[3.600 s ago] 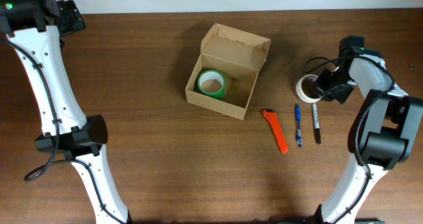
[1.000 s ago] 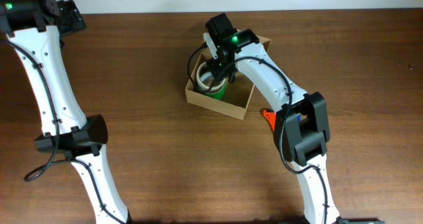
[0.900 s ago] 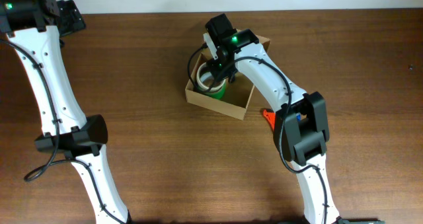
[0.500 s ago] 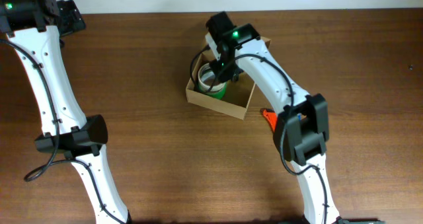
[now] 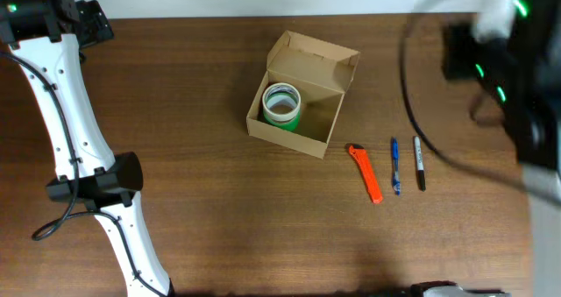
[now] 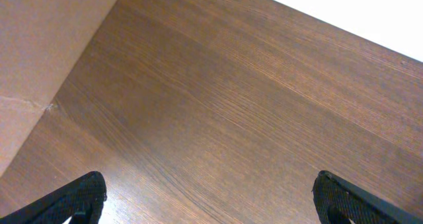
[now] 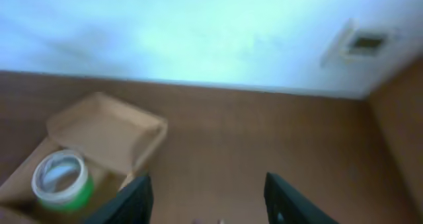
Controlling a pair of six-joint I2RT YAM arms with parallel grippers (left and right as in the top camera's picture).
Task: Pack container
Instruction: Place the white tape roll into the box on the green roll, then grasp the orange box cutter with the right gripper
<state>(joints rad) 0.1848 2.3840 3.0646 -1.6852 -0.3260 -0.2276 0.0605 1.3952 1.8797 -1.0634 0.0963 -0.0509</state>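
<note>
The container (image 5: 302, 91) sits open near the middle of the tabletop (image 5: 219, 218), its flap lid tipped back. In its left half, a white tape roll (image 5: 280, 98) rests on top of a green tape roll (image 5: 289, 122). To its right, a short gap away, an orange cutter (image 5: 365, 173), a blue pen (image 5: 395, 166) and a black marker (image 5: 420, 163) lie side by side. Your right arm (image 5: 504, 60) is a blur at the far right edge. Your right fingers (image 7: 132, 201) are spread apart and empty. Your left fingers (image 6: 82, 194) are spread wide too, holding nothing, above bare wood. You seem to be between loads. The next move likely calls for closing the right fingers across one slim loose item, then carrying it to the container's free right half.
</note>
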